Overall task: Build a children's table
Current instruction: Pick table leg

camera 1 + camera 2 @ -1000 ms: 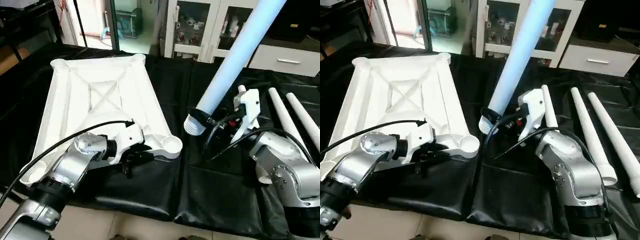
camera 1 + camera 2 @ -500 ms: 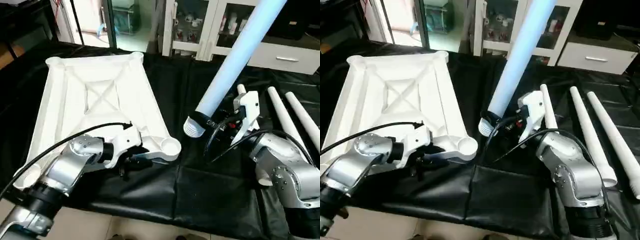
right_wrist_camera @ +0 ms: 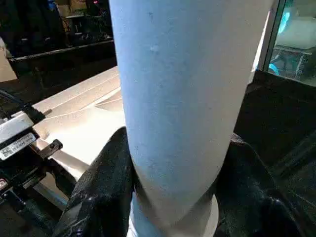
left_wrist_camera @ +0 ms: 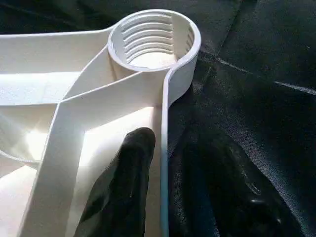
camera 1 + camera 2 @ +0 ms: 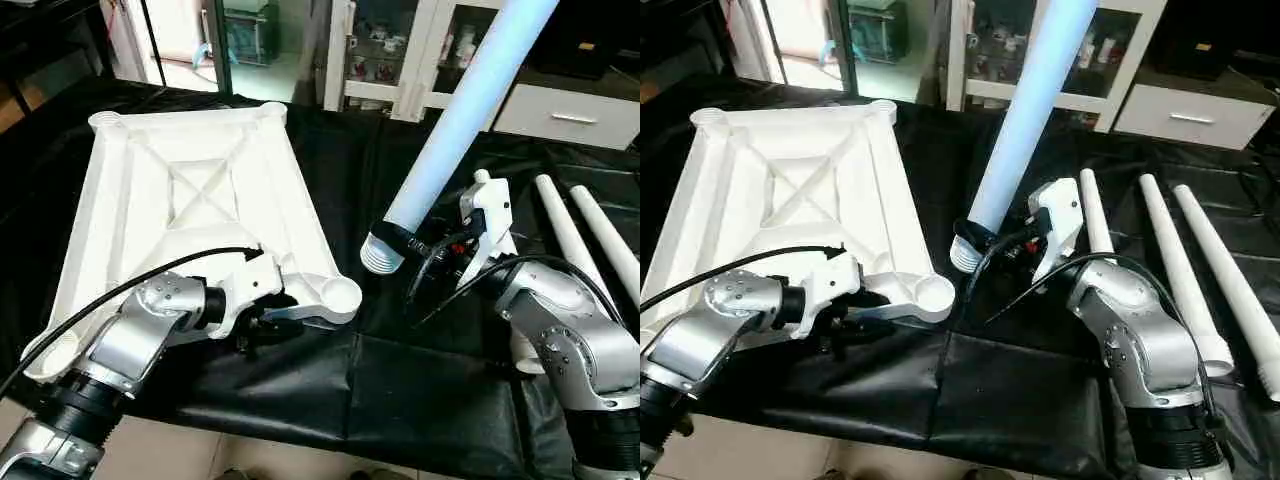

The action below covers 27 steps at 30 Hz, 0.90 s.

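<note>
A: From the head camera you have the tabletop [image 5: 200, 200] lying underside up on the black worktop [image 5: 420, 390], its X ribs facing you. Your left pincer [image 5: 262, 325] sits at the near edge by the corner socket [image 5: 340, 292], but its fingers are dark against the black sheet, so you can hardly make them out there.

B: And your right?

A: Your right pincer [image 5: 405, 240] is clenched round the threaded end of one leg [image 5: 455, 125], tilted up and away; the leg's top is cut off by the picture edge. Three more legs [image 5: 1185, 270] lie on the worktop beside your right arm, their near ends partly hidden.

B: Left wrist camera?

A: You see one finger [image 4: 123, 187] lying inside the tabletop's rim, the other outside it and lost against the dark sheet. The jaws straddle the rim, parted, not pinching it. The threaded socket [image 4: 153, 42] is just ahead.

B: Right wrist camera?

A: The leg [image 3: 182, 98] blocks most of your view, with black fingers [image 3: 106, 182] pressed on both sides.
</note>
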{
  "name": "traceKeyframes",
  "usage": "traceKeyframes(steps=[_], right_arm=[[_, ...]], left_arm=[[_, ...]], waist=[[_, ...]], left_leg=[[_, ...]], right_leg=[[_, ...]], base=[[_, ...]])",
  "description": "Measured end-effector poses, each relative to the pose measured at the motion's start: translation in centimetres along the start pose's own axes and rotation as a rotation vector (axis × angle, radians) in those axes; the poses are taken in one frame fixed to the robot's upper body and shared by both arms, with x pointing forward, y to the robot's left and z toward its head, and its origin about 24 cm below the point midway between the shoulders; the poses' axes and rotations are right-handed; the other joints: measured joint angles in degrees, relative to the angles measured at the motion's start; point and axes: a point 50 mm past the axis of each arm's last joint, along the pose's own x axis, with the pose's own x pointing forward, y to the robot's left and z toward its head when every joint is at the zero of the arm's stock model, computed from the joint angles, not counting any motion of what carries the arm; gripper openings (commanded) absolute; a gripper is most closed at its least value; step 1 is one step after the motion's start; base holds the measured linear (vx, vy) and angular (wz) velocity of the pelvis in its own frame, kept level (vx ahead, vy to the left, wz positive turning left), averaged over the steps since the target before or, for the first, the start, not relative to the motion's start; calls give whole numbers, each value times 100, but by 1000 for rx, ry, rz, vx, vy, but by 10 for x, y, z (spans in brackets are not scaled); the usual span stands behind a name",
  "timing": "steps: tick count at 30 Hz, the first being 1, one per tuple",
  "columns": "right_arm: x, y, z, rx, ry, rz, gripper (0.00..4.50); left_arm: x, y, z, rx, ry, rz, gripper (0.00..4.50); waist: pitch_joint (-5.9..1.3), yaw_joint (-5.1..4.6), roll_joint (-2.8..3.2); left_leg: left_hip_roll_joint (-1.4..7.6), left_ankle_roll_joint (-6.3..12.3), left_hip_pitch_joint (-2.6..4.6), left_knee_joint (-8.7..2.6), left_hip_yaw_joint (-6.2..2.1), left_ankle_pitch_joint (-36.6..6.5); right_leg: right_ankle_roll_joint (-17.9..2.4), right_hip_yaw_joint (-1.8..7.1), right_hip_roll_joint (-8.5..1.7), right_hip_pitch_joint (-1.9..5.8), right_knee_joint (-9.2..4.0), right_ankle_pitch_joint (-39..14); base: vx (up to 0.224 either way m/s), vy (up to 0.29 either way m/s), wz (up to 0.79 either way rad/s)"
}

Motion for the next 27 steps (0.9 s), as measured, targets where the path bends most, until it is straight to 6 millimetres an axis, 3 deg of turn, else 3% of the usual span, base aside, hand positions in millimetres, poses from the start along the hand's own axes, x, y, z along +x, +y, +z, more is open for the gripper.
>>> traceKeyframes(steps=[8, 18, 27], right_arm=[[2, 2, -1, 17, -11, 8, 189], [8, 4, -1, 109, -26, 77, 189], [6, 4, -2, 122, -16, 108, 189]], left_arm=[[-5, -1, -3, 10, 20, 5, 88], [-5, -1, 0, 93, 18, 41, 5], [5, -5, 3, 166, 7, 26, 1]], waist=[[0, 3, -3], [-14, 41, -63], [-22, 152, -72]], left_leg=[[0, 0, 1, -2, 0, 0], [1, -1, 9, -1, 1, 1], [1, -5, 14, 0, 5, 4]], right_leg=[[-6, 0, 2, -2, -1, 1], [-21, -1, 1, 1, 1, 10], [-26, 0, 0, 6, 1, 13]], base=[[0, 0, 0], [0, 0, 0], [0, 0, 0]])
